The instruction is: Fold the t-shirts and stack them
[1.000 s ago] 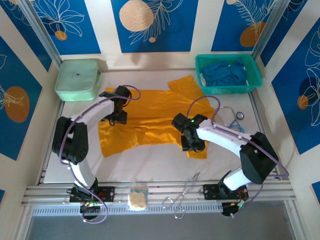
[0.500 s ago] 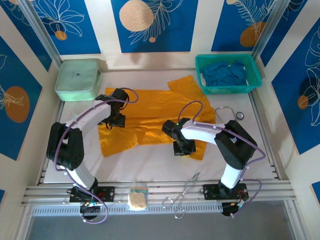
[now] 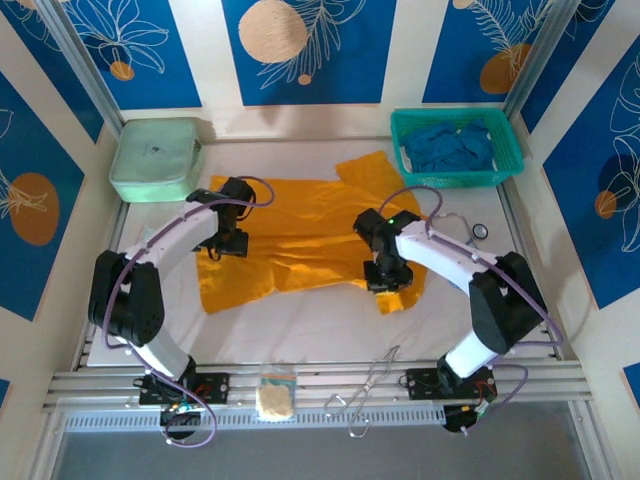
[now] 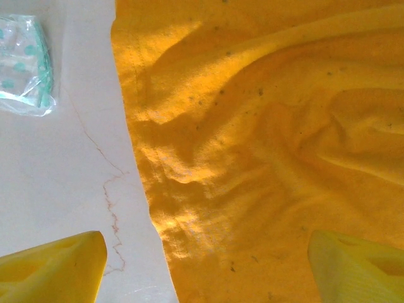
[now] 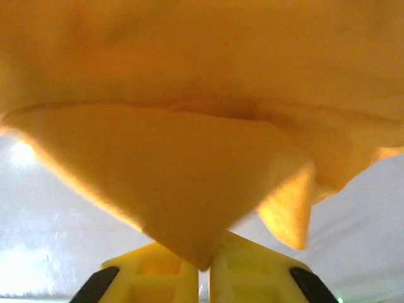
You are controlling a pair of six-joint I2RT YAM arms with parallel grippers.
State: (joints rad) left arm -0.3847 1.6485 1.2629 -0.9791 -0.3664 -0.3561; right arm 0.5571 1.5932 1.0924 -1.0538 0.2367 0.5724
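The mustard-orange t-shirt (image 3: 300, 232) lies spread flat across the middle of the table. My right gripper (image 3: 387, 281) is at its near right hem, and its yellow fingers (image 5: 249, 271) are shut on a lifted corner of the orange cloth (image 5: 189, 158). Over the shirt's left edge my left gripper (image 3: 226, 243) hangs open. In the left wrist view one fingertip (image 4: 57, 268) is above the bare table and the other above the orange cloth (image 4: 265, 139). Deep blue t-shirts (image 3: 448, 146) lie crumpled in the teal basket (image 3: 457, 181) at the back right.
A pale mint-green box (image 3: 157, 158) sits at the back left. A stethoscope lies right of the shirt. Metal tongs (image 3: 368, 392) and a small packet (image 3: 275, 398) rest on the front rail. A clear dotted plastic bag (image 4: 24, 66) lies near the shirt's edge.
My right gripper dipped left, closed on the shirt's near right corner, then came back right to about where it started. The left gripper shifted slightly and stayed open.
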